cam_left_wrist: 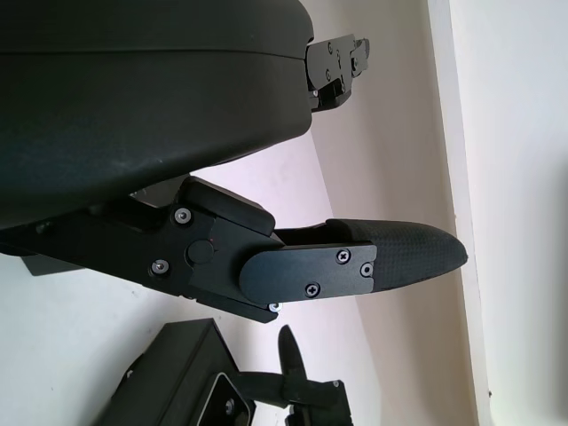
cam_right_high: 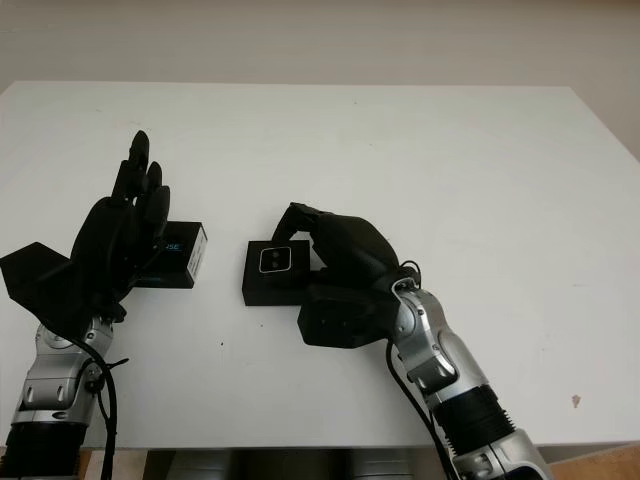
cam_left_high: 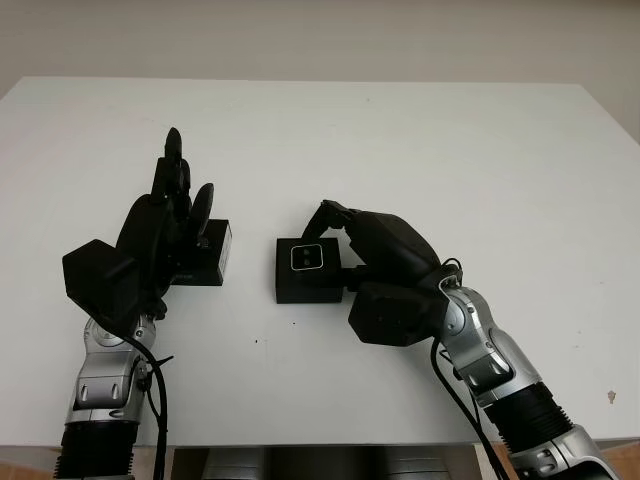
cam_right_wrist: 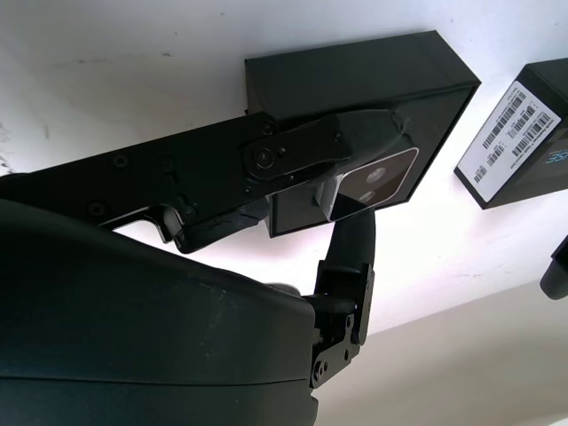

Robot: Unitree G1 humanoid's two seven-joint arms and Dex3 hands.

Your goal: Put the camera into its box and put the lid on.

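Black on white everywhere: the open box sits at the centre of the tabletop, and the silver-faced camera hangs right over it, pinched in the right hand. From the right wrist view the fingers are curled tight around the camera's body, one across its top and one underneath, so the hold looks narrow.

That's the worry. The camera seems to sit squarely over the cavity. Let go now and it could still catch the rim and tip out, or land crooked so the lid won't seat. The lower finger could also snag the box wall and drag the whole box across the tabletop, since nothing is bracing it.

Over at centre left, the left hand hovers open, holding nothing, just above the lid with its barcode label. Whether it touches the lid I can't tell. A careless sweep there could knock the lid away.
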